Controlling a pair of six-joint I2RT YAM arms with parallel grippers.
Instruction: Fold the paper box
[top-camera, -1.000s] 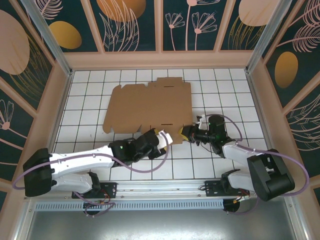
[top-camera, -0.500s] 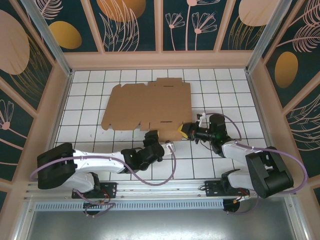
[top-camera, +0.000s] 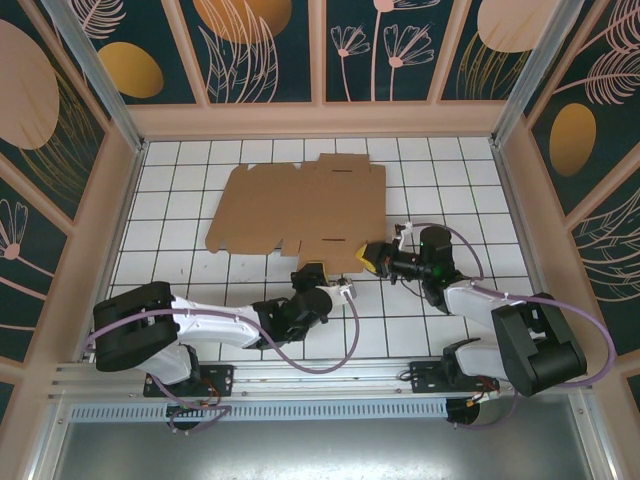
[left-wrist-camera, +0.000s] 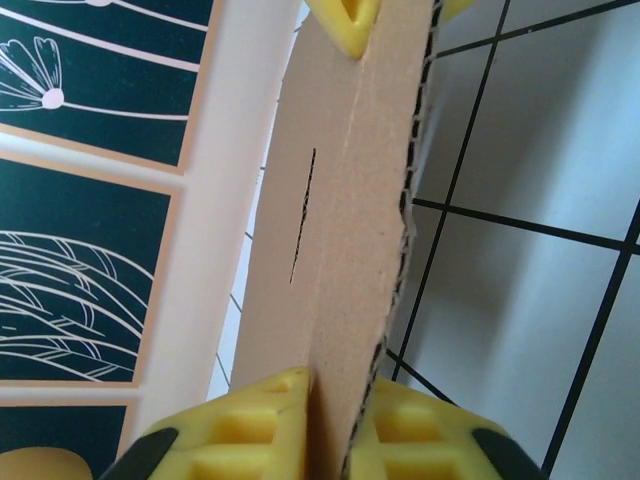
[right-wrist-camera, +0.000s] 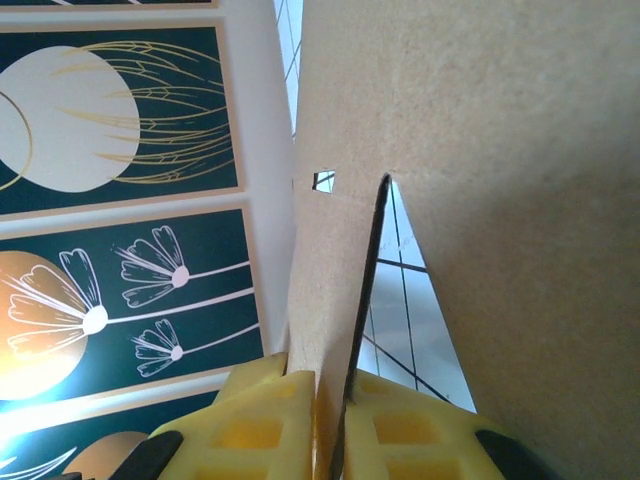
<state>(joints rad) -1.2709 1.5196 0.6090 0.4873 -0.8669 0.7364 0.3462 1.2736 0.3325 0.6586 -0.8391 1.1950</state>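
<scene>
The paper box (top-camera: 300, 210) is a brown cardboard sheet with flaps and slots, its near edge held up above the white tiled floor (top-camera: 170, 270). My left gripper (top-camera: 313, 272) sits at the sheet's near edge. In the left wrist view my left gripper (left-wrist-camera: 335, 425) has its yellow fingers (left-wrist-camera: 250, 420) pressed on both faces of the paper box (left-wrist-camera: 340, 200). My right gripper (top-camera: 372, 258) is at the sheet's near right corner. The right wrist view has my right gripper (right-wrist-camera: 335, 425) clamped on a flap (right-wrist-camera: 325, 290) of the paper box (right-wrist-camera: 500, 150).
Patterned dark panels (top-camera: 260, 50) and tan walls (top-camera: 95, 220) enclose the tiled floor on three sides. A metal rail (top-camera: 320, 380) with the arm bases runs along the near edge. Bare tiles lie to the left and right of the sheet.
My left gripper moved forward from the tiles to the sheet's near edge and shut on it. The sheet shifted slightly to the right. My right gripper stayed clamped at the corner.
</scene>
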